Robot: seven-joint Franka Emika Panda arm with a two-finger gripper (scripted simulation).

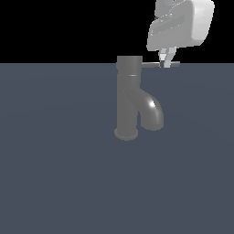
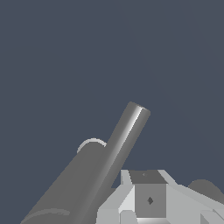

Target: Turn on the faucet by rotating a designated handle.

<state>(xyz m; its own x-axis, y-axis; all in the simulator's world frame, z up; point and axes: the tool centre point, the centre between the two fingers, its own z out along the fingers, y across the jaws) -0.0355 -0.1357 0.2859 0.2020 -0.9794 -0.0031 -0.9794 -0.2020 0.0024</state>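
The faucet (image 1: 127,98) stands upright on the table (image 1: 55,183), its round base flat on the surface and its thick spout (image 1: 151,112) curving down on the exterior view's right. The handle (image 1: 157,65), a thin straight rod, sticks out level from the faucet's top cap toward the exterior view's right, above the spout. The gripper (image 1: 166,61) hangs down from above the faucet's height and meets the rod near its outer end, probably because pushing far from the cap gives the most turning leverage. Its fingers seem to sit together on one side of the rod, but I cannot tell whether they press on it or only stand beside it. In the wrist view the handle (image 2: 118,151) runs close past the gripper's body. There are no containers here, only the 1 faucet on the table.
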